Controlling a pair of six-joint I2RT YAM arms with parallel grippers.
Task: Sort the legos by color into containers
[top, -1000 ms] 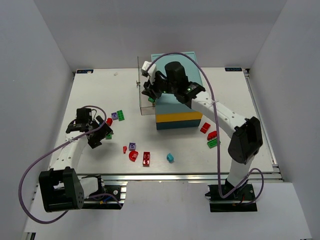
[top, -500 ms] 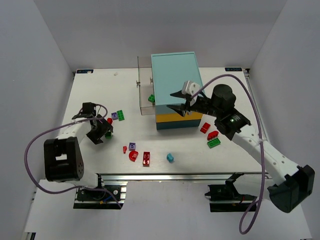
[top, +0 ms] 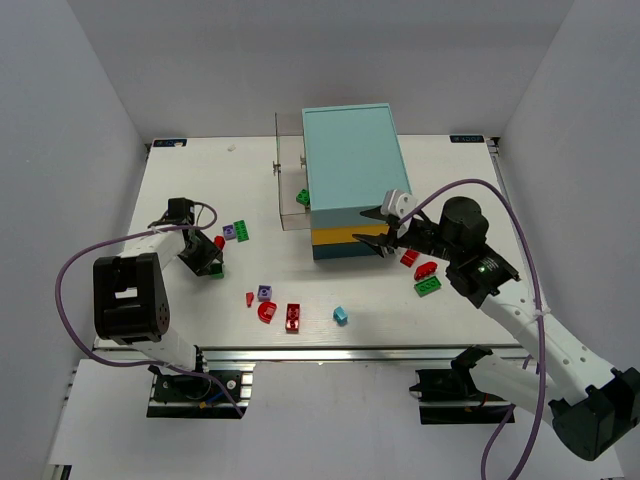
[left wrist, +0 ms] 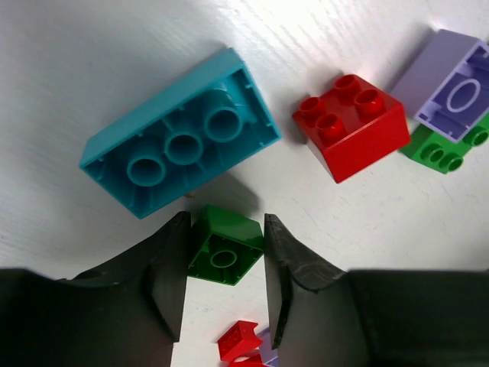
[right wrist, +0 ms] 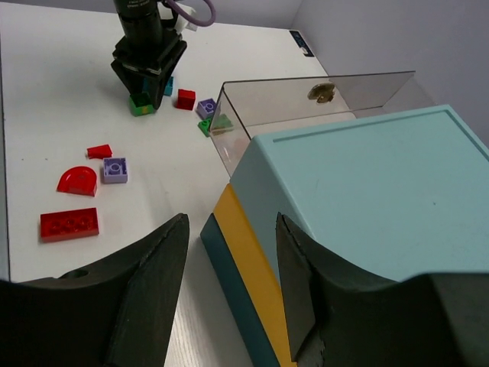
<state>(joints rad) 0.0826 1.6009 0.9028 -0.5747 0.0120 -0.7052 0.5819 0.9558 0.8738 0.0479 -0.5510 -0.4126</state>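
Barely underway: I am seeing one green lego (top: 302,197) lying in the clear drawer (right wrist: 290,103) beside the cabinet (top: 350,160), other bricks (top: 293,317) lying loose across the table (top: 380,300), while the left gripper (left wrist: 225,260) is pinching a small green brick (left wrist: 223,246) on the tabletop and the right gripper (right wrist: 231,229) is hanging spread and empty.

The cabinet (top: 350,160) is showing teal and yellow layers. A green brick (left wrist: 224,246) and red brick (left wrist: 351,126) are dotting the white desk (left wrist: 92,53).

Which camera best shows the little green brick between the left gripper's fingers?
The left wrist view: the green brick fills the gap between the fingers. The top view shows a green speck; the right wrist view, a distant bit.
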